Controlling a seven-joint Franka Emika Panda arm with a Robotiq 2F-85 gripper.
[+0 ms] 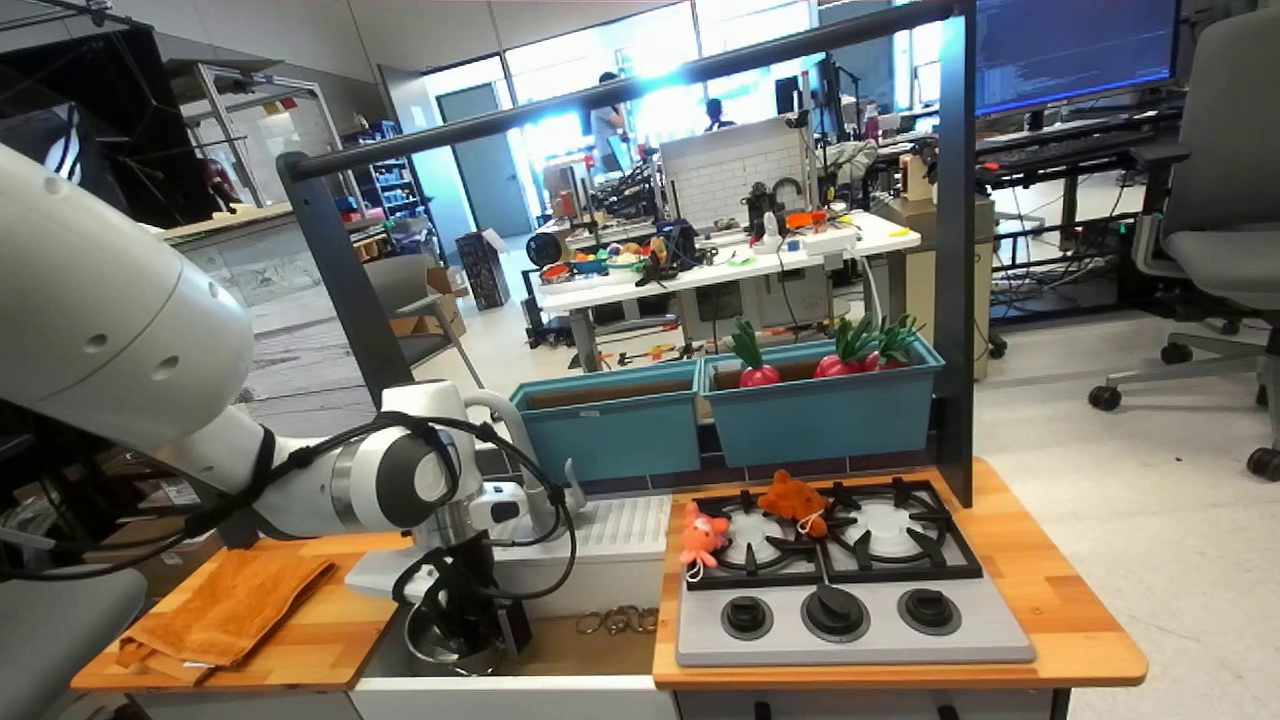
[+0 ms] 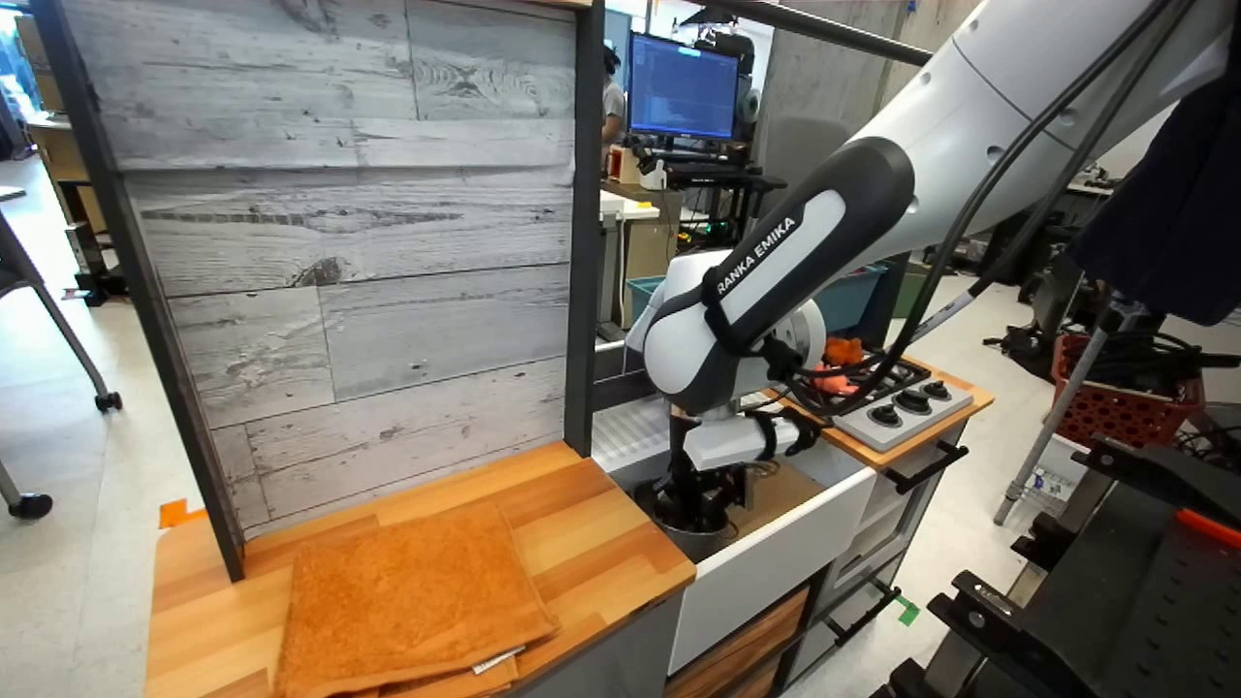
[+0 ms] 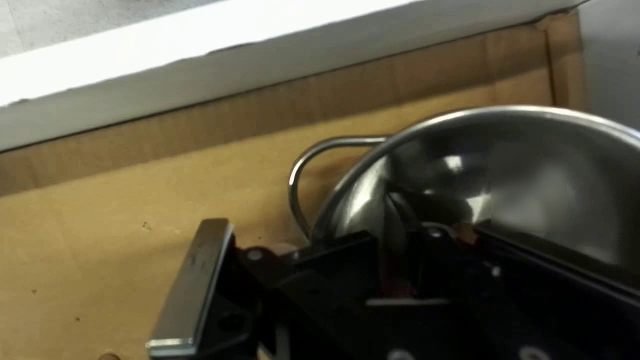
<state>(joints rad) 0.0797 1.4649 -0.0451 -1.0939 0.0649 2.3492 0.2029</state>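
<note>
The fingers [image 3: 345, 255] point downward into the white sink [image 1: 515, 700], inside the metal pot [image 3: 540, 190]. The gap between the 2 fingers is narrow, and they appear to both be inside the pot. The contact area is dark and blurred; it cannot be told whether they hold anything.

The pot sits at the left end of the sink, mouth facing up, above a cardboard liner [image 3: 125, 250]. Its loop handle [image 3: 291, 187] projects from the right side, just beside the fingers. Metal rings [image 1: 620, 621] lie farther right on the liner.

Left of the sink, a folded orange cloth [image 1: 235, 605] lies on the wooden bench [image 1: 345, 640]. Right of the sink, the stove [image 1: 780, 652] carries 2 soft toys: a pink toy [image 1: 703, 537] at the left edge and an orange toy [image 1: 792, 498] on the far side. At the far side, 2 teal planters [image 1: 615, 435] are mounted; the right planter holds radishes [image 1: 760, 376].
</note>
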